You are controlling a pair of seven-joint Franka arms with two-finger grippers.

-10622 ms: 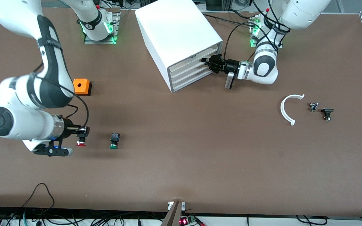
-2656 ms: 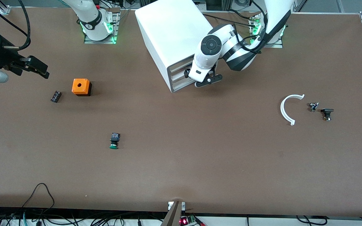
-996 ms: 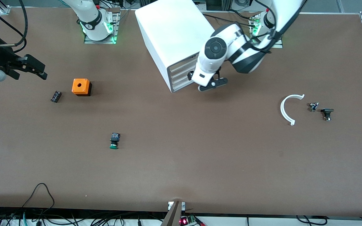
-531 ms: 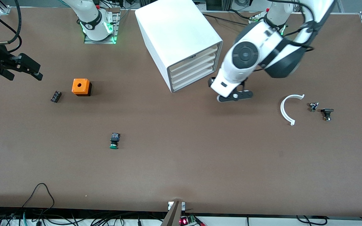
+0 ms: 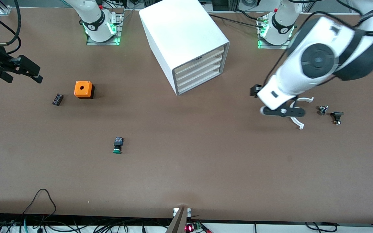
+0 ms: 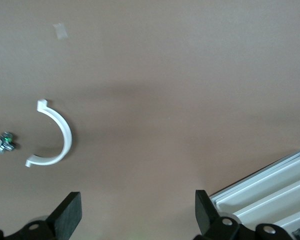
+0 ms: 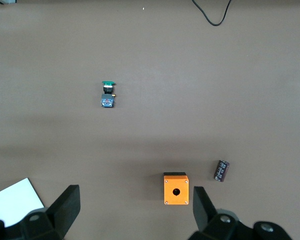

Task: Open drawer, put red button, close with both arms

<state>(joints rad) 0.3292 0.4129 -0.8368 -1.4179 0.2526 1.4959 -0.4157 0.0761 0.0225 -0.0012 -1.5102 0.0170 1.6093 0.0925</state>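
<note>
The red button is out of view. The white drawer cabinet (image 5: 186, 42) stands at the back middle of the table, and all its drawer fronts (image 5: 199, 72) look shut. My left arm (image 5: 316, 61) is raised over the table between the cabinet and a white arc piece (image 5: 298, 113); it hides most of its own gripper in the front view. In the left wrist view the left gripper (image 6: 137, 212) is open and empty over bare table. My right gripper (image 5: 28, 69) is open and empty, high over the right arm's end of the table; it also shows in the right wrist view (image 7: 135, 205).
A green-capped button (image 5: 118, 145) lies toward the front camera from an orange box (image 5: 84, 89). A small dark cylinder (image 5: 57, 99) lies beside the box. Two small metal parts (image 5: 322, 110) (image 5: 337, 117) lie beside the arc. The right wrist view shows the box (image 7: 176, 189) and green button (image 7: 108, 95).
My left arm has swung up and away from the cabinet front toward the left arm's end of the table, over the white arc. The right gripper has risen and opened.
</note>
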